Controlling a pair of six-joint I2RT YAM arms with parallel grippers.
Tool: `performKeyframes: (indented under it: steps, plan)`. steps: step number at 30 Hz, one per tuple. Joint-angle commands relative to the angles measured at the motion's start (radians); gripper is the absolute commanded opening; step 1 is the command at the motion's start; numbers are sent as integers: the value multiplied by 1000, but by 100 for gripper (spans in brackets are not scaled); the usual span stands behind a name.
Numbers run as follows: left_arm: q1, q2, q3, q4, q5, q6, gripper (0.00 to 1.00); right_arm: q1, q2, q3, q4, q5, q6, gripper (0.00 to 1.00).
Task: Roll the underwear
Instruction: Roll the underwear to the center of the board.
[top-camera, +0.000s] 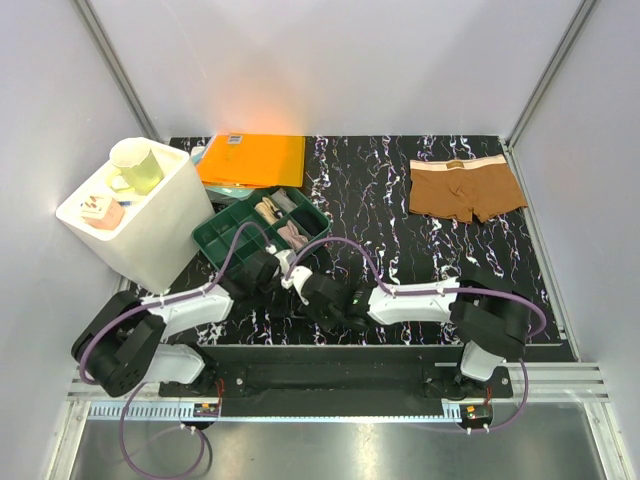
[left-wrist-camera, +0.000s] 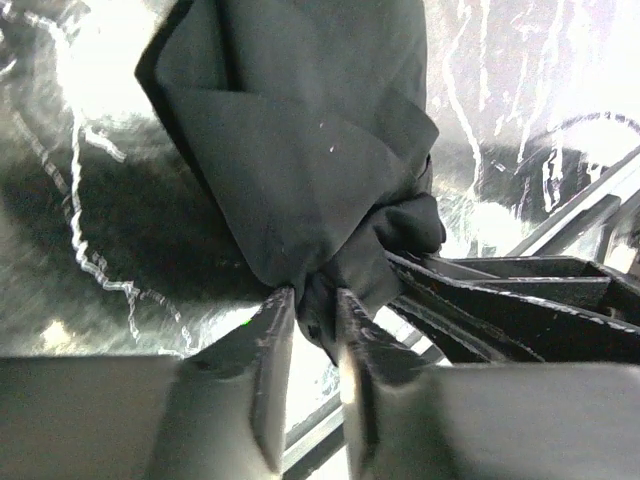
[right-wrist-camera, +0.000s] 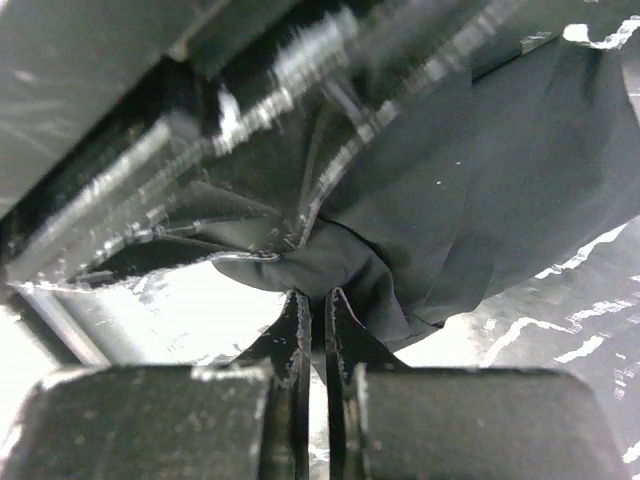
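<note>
The black underwear is bunched between my two grippers near the mat's front edge. In the top view it hardly shows against the dark mat. My left gripper is slightly open around a pinch of its fabric, and it also shows in the top view. My right gripper is shut on another fold of the same black underwear, right next to the left one. The brown underwear with its pale waistband lies flat at the back right, far from both grippers.
A green compartment tray holding small rolled items sits just behind the left gripper. A white bin with a pale cup stands at the left. An orange folder lies at the back. The black marbled mat covers the table.
</note>
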Motion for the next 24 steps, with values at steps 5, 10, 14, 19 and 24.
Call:
performKeyframes:
  steps: [5,10,14,19,24]
  plan:
    - [-7,-154,-3,-113,-84,-15,49,10,72,76,-240,-264,41,0]
    - [-7,-226,-26,-135,-121,-22,52,0,72,107,-281,-340,39,0]
    - [-7,-291,-58,-129,-124,-15,52,-20,74,127,-295,-402,42,0]
    - [-13,-393,-103,-96,-107,11,52,-65,64,143,-303,-478,39,0]
    - [-16,-498,-155,-84,-121,18,52,-101,75,158,-318,-539,22,0]
